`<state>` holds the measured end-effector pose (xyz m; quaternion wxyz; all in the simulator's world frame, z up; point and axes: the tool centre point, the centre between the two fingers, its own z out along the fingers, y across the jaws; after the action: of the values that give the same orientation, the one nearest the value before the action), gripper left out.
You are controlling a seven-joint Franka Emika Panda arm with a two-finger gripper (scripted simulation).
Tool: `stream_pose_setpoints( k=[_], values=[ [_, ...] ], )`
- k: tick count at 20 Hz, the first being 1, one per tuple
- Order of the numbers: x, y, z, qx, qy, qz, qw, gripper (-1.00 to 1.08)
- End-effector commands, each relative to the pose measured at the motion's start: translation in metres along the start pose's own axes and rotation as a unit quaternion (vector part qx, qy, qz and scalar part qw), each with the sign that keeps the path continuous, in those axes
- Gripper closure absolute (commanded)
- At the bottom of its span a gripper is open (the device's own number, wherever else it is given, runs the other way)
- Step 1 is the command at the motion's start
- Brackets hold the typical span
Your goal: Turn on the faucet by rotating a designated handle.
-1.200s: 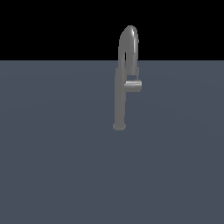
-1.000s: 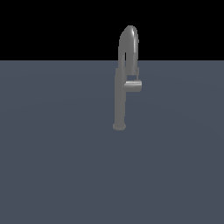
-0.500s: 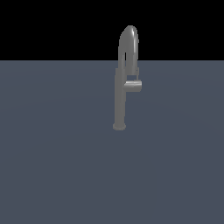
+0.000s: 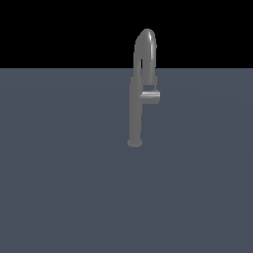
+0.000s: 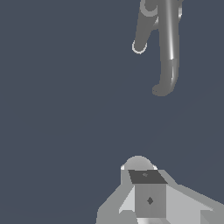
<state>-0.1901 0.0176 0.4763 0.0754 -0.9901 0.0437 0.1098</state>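
Observation:
The tall grey faucet (image 4: pixel 135 113) stands upright on the dark floor, its arched spout (image 4: pixel 146 49) rising above the horizon line. Its short handle (image 4: pixel 150 97) sticks out sideways from the column toward the exterior view's right. In the wrist view I look down on the faucet (image 5: pixel 169 43), and the stubby handle (image 5: pixel 140 35) lies beside the long spout. My gripper (image 5: pixel 140 171) shows only in the wrist view, well apart from the faucet and touching nothing. Its fingers appear pressed together with no gap and nothing held. The arm does not appear in the exterior view.
A flat dark grey-blue floor (image 4: pixel 59 188) spreads around the faucet, with a black background (image 4: pixel 49 29) above it.

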Motion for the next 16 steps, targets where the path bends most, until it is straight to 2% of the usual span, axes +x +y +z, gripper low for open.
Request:
stream_pose_setpoints(
  k=[1,9,16],
  values=[
    [0.014,-0.001,-0.002,0.018,-0.017,0.018,0.9995,1.08],
    [0.059,0.000,-0.007,0.078,-0.074,0.075,0.9913,1.08],
    [0.100,0.006,-0.006,0.133,-0.124,0.127,0.9752,1.08]
  ],
)
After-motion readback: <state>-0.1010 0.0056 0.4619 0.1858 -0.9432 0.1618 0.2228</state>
